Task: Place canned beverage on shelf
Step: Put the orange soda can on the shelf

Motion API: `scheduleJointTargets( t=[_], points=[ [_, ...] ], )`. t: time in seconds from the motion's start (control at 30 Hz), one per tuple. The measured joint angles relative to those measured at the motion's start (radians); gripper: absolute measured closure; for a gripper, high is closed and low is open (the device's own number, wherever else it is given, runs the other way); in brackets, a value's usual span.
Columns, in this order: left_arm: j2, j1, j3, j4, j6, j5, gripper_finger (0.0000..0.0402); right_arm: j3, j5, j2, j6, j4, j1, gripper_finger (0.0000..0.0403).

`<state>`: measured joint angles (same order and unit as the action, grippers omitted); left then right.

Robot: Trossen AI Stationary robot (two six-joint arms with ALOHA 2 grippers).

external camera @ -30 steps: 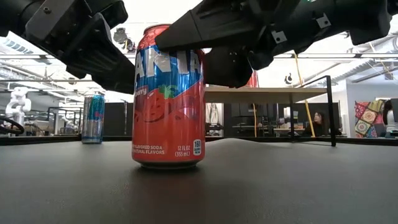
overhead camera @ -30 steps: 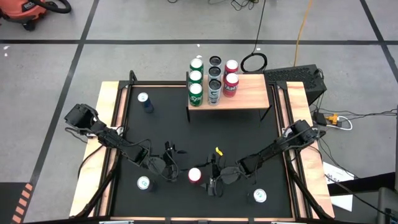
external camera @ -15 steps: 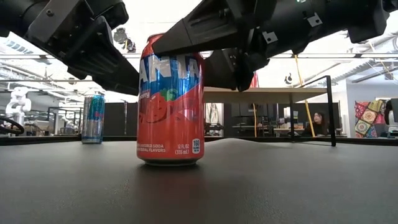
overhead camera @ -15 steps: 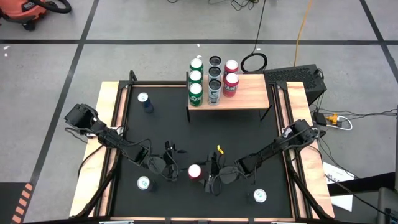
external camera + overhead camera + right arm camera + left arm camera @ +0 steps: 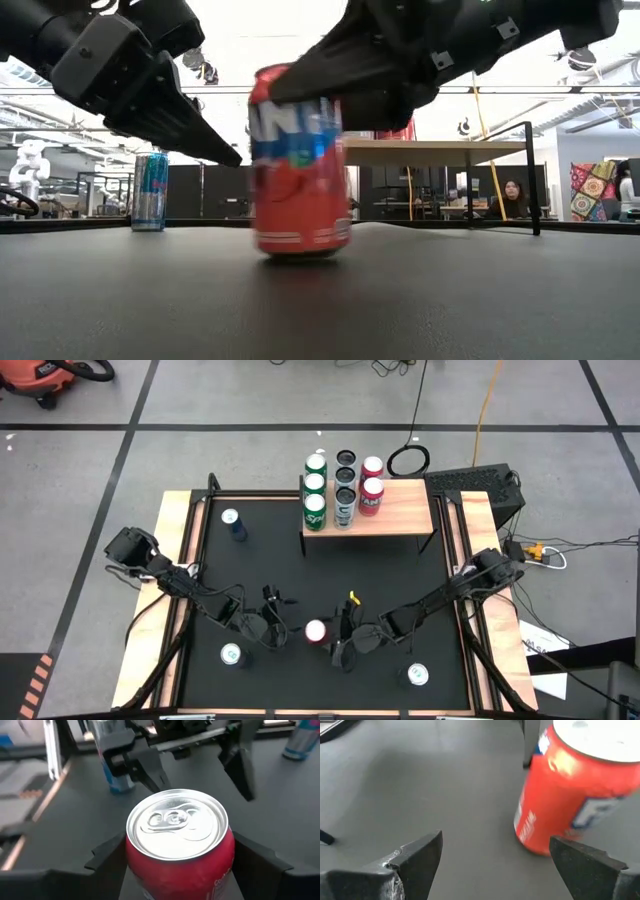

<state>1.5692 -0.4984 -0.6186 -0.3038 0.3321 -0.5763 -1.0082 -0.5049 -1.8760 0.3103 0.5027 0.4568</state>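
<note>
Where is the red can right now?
In the high view, the red can stands on the black mat a little in front of its middle, between the right tool's fingers.
</note>
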Motion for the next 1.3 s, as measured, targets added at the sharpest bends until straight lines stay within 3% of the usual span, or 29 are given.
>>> scheduleJointTargets(
  t=[0.4, 0.7, 0.93, 1.07, 1.3],
  points=[
    [0.000, 0.000, 0.000, 0.007, 0.001, -0.016, 0.0030, 0.002, 0.002, 0.346, -0.019, -0.535, -0.056, 0.0121],
    [0.000, 0.000, 0.000, 0.007, -0.002, -0.031, 0.0030, 0.002, 0.002, 0.619, -0.059, -0.781, -0.196, 0.0121],
    [0.000, 0.000, 0.000, 0.006, -0.006, -0.031, 0.0030, 0.002, 0.020, 0.783, -0.178, -0.844, -0.373, 0.0120],
    [0.000, 0.000, 0.000, 0.006, -0.007, -0.031, 0.0030, 0.010, 0.090, 0.851, -0.213, -0.834, -0.479, 0.0120],
    [0.000, 0.000, 0.000, 0.007, -0.007, -0.032, 0.0030, 0.141, 0.261, 0.903, -0.223, -0.703, -0.668, 0.0120]
  ],
)
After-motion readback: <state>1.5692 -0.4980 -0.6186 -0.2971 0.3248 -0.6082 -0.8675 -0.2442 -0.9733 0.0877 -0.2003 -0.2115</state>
